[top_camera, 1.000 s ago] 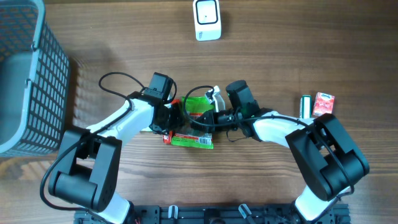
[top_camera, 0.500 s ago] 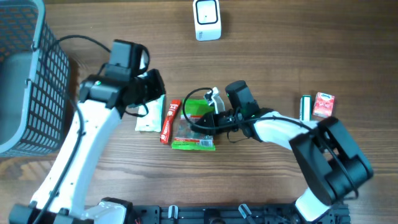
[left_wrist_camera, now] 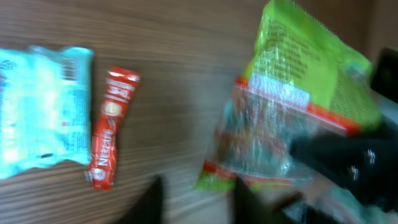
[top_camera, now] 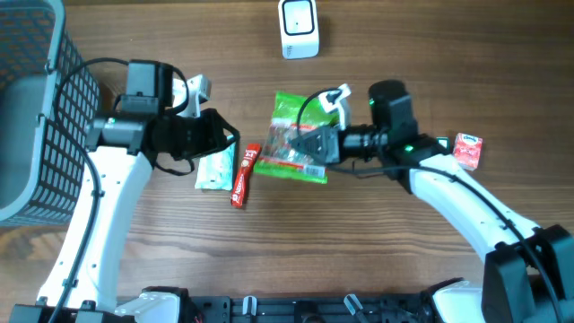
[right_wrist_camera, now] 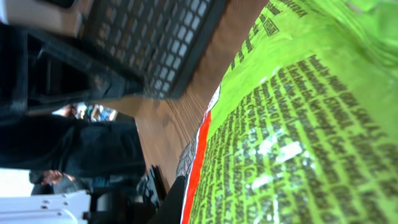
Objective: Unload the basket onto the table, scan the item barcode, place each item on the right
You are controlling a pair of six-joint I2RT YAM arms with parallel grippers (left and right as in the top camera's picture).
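Overhead | right fingers clamped on green packet | left fingers apart, empty | risk: limp packet may sag away from scanner

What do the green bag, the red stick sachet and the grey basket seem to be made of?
The green bag looks like thin plastic film, glossy and partly clear, with crinkles and glare. The red sachet is likely laminated film, smooth and printed. The basket seems moulded plastic, matt grey, with a regular grid wall.
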